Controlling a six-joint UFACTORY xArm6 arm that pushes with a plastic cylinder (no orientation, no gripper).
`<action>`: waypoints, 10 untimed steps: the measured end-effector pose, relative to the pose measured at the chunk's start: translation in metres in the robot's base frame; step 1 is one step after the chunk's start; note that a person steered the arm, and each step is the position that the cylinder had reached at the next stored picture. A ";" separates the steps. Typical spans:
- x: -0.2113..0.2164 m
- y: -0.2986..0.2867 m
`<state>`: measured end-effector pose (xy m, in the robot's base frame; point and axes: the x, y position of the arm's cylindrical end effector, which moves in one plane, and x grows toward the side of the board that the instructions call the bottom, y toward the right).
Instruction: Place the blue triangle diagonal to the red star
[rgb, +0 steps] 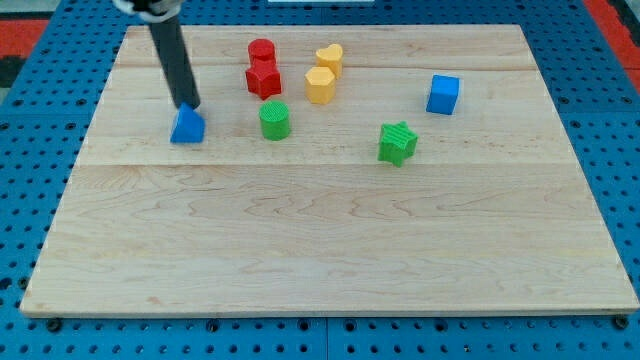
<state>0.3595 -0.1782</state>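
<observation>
Right, nearest the view's bottom the pale wooden board (330, 260) lies bare. Further up sits the green star-shaped block (398, 142), then the small blue triangle block (187, 126) toward the view's left, solid blue, apex pointing to the view's top, its broad base running left to right. My tip (188, 106) rests right at that apex, touching it from the far side; no hand here, just the dark rod. Beside the triangle stands the green cylinder block (275, 120). Beyond, the blue cube (443, 94), yellow hexagonal block (320, 85), red star block (264, 79), then red cylinder (261, 51) and yellow heart (329, 58).
</observation>
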 end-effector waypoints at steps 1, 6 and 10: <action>-0.003 0.034; 0.022 0.117; 0.072 -0.019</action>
<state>0.4312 -0.1968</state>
